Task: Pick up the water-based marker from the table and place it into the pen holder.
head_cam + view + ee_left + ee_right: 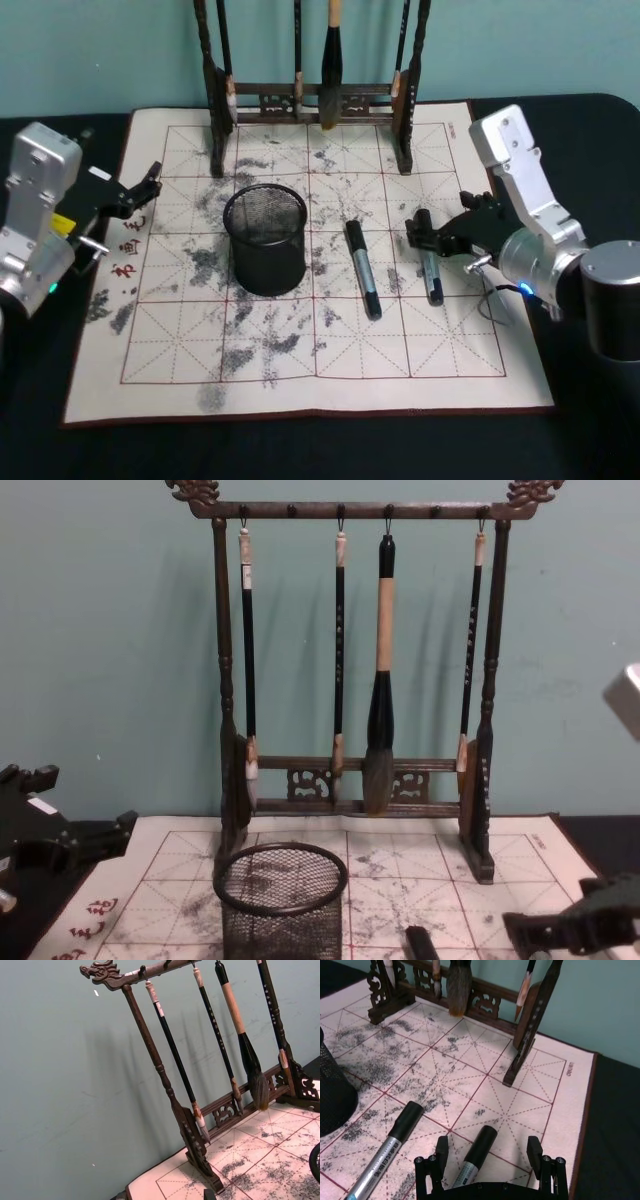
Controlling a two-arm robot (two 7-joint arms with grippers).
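Grasp step, by the look of it: right gripper (428, 238) hung low over the white red-gridded calligraphy mat (180, 370), jaws spread wide & holding nothing. Grey-barrelled, black-capped water-based marker (432, 278) lay flat on that mat, on the dark flat table (590, 120). In the right wrist view its cap end sat between the open jaws, touching neither. To do it well: drop straight down w/ barrel centred between the jaws, then close across the barrel, not along it, so it couldn't roll or pivot. Second, similar marker (363, 270) lay just beside, toward the round black wire-mesh pen holder (268, 262), so the jaw on that side had to miss it. Left gripper (140, 190) sat parked at mat's left edge, well apart.
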